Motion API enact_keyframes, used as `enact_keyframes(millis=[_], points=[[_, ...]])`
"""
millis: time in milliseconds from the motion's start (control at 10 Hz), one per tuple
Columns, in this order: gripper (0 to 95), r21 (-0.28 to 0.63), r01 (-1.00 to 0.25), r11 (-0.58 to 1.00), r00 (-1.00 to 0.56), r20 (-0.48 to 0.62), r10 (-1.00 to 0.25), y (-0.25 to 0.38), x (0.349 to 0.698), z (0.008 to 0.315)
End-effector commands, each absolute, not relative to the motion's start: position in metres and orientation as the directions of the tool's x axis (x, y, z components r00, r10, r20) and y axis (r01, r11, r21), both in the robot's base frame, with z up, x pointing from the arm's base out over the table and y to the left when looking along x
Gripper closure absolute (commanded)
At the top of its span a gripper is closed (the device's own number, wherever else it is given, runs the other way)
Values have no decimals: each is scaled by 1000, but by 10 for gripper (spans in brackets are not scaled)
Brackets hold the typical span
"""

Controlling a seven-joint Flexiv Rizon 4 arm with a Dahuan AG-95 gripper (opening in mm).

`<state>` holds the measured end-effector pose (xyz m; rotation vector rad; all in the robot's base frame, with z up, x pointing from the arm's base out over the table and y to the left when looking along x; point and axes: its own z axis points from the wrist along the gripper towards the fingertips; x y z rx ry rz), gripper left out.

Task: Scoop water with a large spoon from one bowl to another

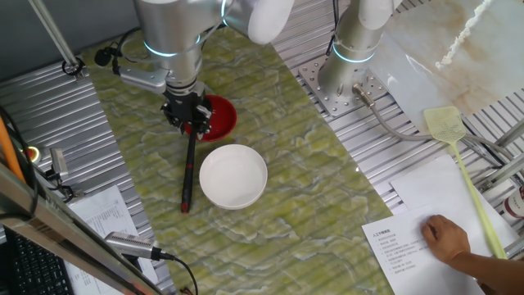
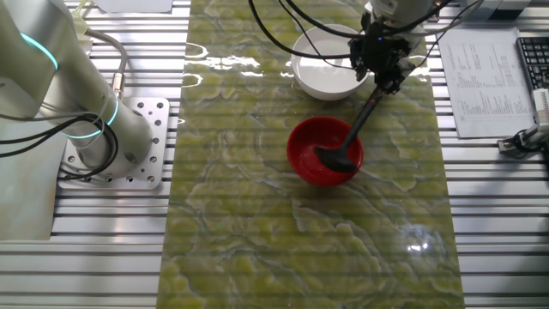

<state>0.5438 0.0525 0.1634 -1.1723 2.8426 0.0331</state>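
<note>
The large spoon (image 2: 350, 142) has its scoop inside the red bowl (image 2: 323, 151), resting low against the wall; whether water is in either bowl cannot be told. The hand (image 2: 383, 67) is closed on the spoon's handle above the red bowl. The white bowl (image 1: 233, 175) stands just beside the red bowl on the green marbled table (image 2: 257, 232), both near its middle. A yellow fly swatter (image 1: 463, 164) and papers (image 1: 409, 246) lie well apart from the red bowl.

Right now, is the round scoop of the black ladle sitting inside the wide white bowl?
No. The other fixed view shows the black ladle's scoop resting inside the small glossy red bowl, with the plain white bowl beside it.
</note>
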Motion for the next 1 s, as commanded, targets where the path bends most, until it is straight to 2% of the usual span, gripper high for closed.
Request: enact_keyframes(millis=[100, 600, 700, 1000], points=[[570, -4, -705, 710, -708, -71, -703, 53, 544, 164], [570, -6, -705, 709, -707, -68, -704, 53, 544, 165], [760, -8, -706, 709, -707, -66, -704, 53, 545, 166], [760, -20, -712, 702, -701, -53, -712, 53, 545, 167]])
